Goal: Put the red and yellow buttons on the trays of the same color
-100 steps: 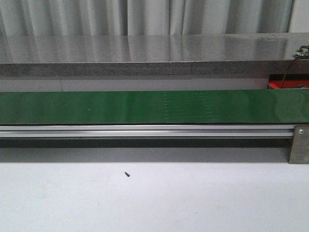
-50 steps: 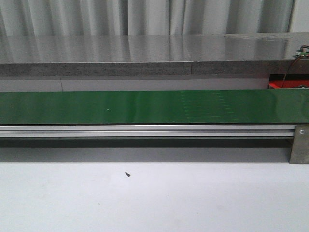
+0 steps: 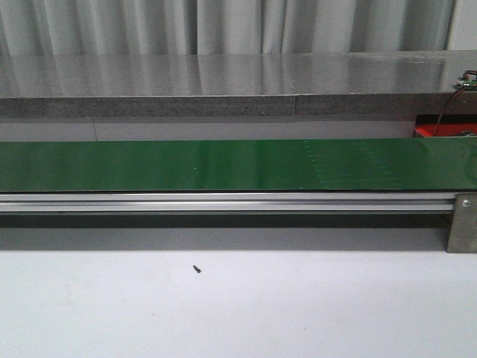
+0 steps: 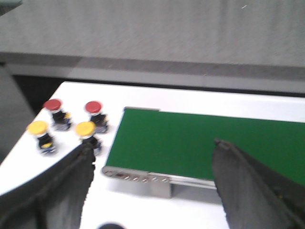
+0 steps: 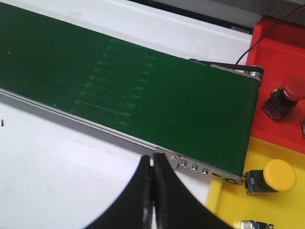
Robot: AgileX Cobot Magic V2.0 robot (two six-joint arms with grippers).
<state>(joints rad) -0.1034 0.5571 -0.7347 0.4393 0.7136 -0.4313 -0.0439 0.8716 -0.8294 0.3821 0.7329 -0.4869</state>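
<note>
Two grippers, both empty

Four buttons wait just past the end of the green conveyor belt (image 4: pixel 200 143): two red buttons (image 4: pixel 53 105) behind two yellow buttons (image 4: pixel 38 128); the left gripper (image 4: pixel 152 191) hovers spread wide, touching nothing; the right gripper (image 5: pixel 153 191) is pinched together on nothing, near the belt's other end; two red buttons sit on the red tray (image 5: pixel 276 43), two yellow buttons (image 5: pixel 279 175) on the yellow tray (image 5: pixel 267 210).

Green conveyor belt (image 5: pixel 143 86); closed right gripper (image 5: pixel 153 191); 2 red buttons (image 5: pixel 285 97) on red tray (image 5: pixel 281 43); 2 yellow buttons (image 5: pixel 272 176) on yellow tray (image 5: pixel 267 210).
</note>
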